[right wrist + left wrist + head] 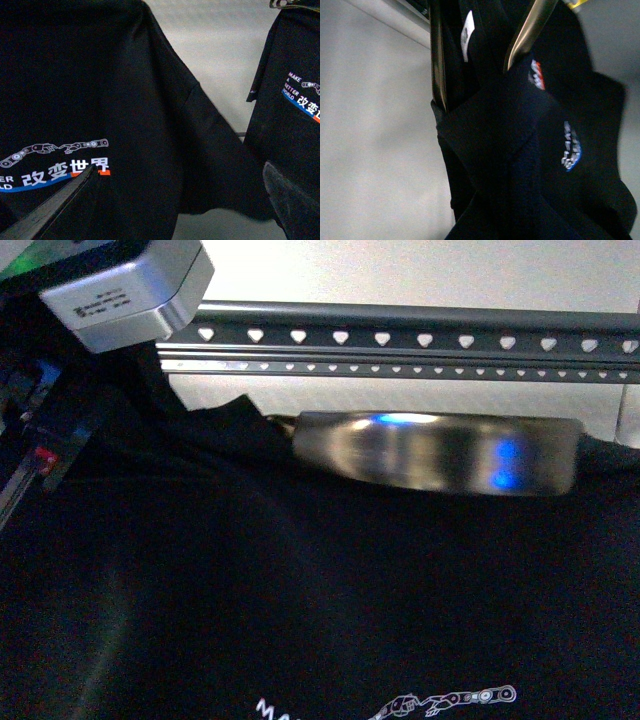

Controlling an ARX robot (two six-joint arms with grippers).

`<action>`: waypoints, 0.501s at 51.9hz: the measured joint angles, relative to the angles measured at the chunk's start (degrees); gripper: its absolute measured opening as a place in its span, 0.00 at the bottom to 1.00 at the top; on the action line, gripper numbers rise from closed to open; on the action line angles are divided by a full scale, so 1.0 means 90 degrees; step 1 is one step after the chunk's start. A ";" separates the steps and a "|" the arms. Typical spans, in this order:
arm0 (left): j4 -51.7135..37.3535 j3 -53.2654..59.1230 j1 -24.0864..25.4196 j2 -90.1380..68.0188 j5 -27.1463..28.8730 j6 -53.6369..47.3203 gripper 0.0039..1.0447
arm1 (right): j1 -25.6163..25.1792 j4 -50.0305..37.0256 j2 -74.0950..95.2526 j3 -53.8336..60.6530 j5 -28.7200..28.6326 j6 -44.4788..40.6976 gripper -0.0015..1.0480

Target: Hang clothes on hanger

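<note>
Right pincer (pixel 180 167) gapes before the shirt (pixel 75 75) (left pincer unseen). Shirt hangs long axis vertical, collar up at hanger (pixel 430 450); open wall (pixel 215 50) beside its sleeve.

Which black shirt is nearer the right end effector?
The shirt showing all four Chinese characters: it looks larger, and an end effector finger crosses its print. The other shirt, showing MAKE, hangs farther back.

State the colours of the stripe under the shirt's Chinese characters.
The stripe is blue, ending red-orange; clearest in right wrist view.
</note>
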State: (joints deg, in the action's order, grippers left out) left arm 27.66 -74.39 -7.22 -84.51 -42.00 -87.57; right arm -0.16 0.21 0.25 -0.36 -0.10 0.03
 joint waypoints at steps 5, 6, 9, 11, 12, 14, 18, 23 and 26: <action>-0.0090 -0.0022 -0.0056 0.0002 -0.0007 -0.0134 0.04 | 0.0000 0.0000 0.0000 0.0000 0.0000 0.0002 0.93; -0.0090 -0.0022 -0.0056 0.0002 -0.0005 -0.0146 0.04 | 0.0000 0.0000 0.0000 0.0000 0.0002 0.0002 0.93; -0.0090 -0.0022 -0.0053 0.0000 0.0005 -0.0163 0.04 | 0.0000 0.0000 0.0000 0.0000 0.0002 0.0002 0.93; -0.0090 -0.0022 -0.0051 0.0000 0.0005 -0.0165 0.04 | 0.0000 0.0000 0.0000 0.0000 0.0002 0.0002 0.93; -0.0090 -0.0022 -0.0049 0.0000 0.0007 -0.0168 0.04 | 0.0000 0.0000 0.0000 0.0000 0.0002 0.0002 0.93; -0.0090 -0.0022 -0.0049 0.0000 0.0007 -0.0168 0.04 | 0.0000 0.0000 0.0000 0.0000 0.0000 0.0002 0.93; -0.0090 -0.0022 -0.0044 0.0000 0.0012 -0.0170 0.04 | 0.0000 0.0000 0.0000 0.0000 -0.0002 0.0002 0.93; -0.0090 -0.0022 -0.0034 0.0000 0.0015 -0.0172 0.04 | -0.0134 0.0070 0.0114 -0.0034 -0.0529 0.0100 0.93; -0.0090 -0.0022 -0.0032 -0.0002 0.0034 -0.0180 0.04 | -0.1003 0.0634 0.0920 -0.0420 -0.2725 0.0022 0.93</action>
State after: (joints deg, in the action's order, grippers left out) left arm 26.85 -74.59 -7.51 -84.53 -41.69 -89.19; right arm -9.19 5.91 8.54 -4.14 -24.62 0.23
